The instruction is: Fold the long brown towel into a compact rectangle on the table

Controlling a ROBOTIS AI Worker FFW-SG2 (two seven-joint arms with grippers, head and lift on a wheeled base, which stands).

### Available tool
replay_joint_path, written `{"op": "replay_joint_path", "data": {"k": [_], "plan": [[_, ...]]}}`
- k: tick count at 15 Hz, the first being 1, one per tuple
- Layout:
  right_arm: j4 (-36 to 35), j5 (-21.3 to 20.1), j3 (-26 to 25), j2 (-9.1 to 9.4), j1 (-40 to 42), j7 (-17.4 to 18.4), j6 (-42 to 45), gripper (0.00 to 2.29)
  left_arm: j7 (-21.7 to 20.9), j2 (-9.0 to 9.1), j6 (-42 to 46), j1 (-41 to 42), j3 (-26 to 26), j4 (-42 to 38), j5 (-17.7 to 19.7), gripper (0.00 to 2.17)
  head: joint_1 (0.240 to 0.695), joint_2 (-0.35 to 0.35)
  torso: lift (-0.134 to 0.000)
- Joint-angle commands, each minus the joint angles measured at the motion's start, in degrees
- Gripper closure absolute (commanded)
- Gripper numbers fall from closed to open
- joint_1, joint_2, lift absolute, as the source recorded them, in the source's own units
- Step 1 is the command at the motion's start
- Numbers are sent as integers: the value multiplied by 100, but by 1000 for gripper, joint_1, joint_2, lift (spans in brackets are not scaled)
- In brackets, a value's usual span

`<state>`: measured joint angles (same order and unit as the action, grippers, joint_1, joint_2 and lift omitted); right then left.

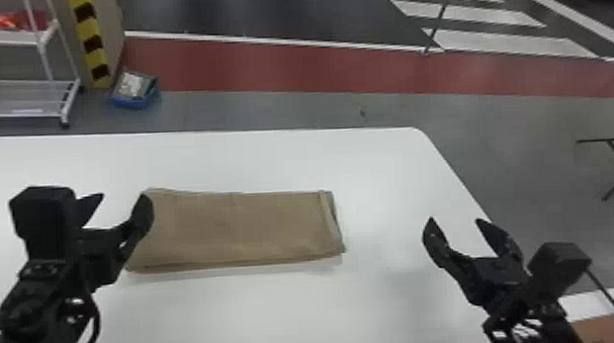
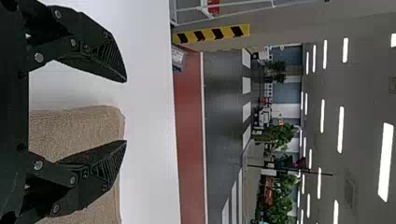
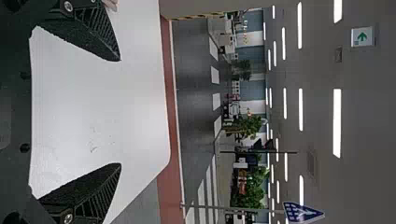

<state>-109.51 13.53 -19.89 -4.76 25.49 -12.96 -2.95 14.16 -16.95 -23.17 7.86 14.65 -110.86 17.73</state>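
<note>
You have the brown towel (image 1: 234,228) lying flat as a folded rectangle on the worktop (image 1: 271,160). Your left pincer (image 1: 123,195) gapes empty at the towel's nine o'clock end, apparently just above it; your right pincer (image 1: 455,220), also parted and empty, is well apart towards three o'clock.

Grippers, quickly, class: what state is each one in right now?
Left gripper: open, holding nothing, near the left end of the towel.
Right gripper: open, holding nothing, right of the towel.
</note>
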Motion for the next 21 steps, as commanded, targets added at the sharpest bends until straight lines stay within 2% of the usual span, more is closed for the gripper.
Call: {"op": "replay_joint_path", "data": {"k": [1,2,3,4,5,6,8,11,13,15,17,21], "plan": [[9,-26,169,1,-53,48,-17,80,-45,16,18,-109,143,153,-33,130,695,-238,-123],[18,-44,284,10,-88,57,-70,80,-106,25,18,-171,240,249,-86,316,695,-237,-123],[9,-193,424,1,-115,136,-140,80,-440,25,1,-224,231,293,-147,529,695,-235,-123],[18,-387,600,1,-141,206,-176,83,-774,33,1,-250,214,408,2,876,695,-234,-123],[26,-422,723,10,-176,206,-264,83,-801,42,1,-268,231,425,81,1440,695,-236,-123],[26,-439,820,10,-194,232,-281,83,-774,60,1,-268,249,425,81,1798,695,-232,-123],[44,-510,978,1,-343,294,-580,83,-889,42,-122,-303,249,425,72,1848,695,-214,-123],[229,-501,1110,-69,-800,127,-1441,83,-897,-2,-403,-303,258,425,-16,1848,695,-188,-123],[299,-272,1092,-96,-1055,-110,-1881,83,-915,-28,-509,-276,284,443,-121,1848,695,-171,-123],[308,-35,1083,-157,-1169,-251,-1933,83,-906,-28,-562,-268,319,522,-218,1848,695,-157,-123],[325,97,1039,-184,-1310,-269,-2144,83,-906,-28,-562,-268,381,566,-271,1848,695,-144,-123],[817,352,1057,-342,-1802,-330,-2531,161,-897,-2,-685,-285,442,645,-367,1848,695,-150,-123]]}}
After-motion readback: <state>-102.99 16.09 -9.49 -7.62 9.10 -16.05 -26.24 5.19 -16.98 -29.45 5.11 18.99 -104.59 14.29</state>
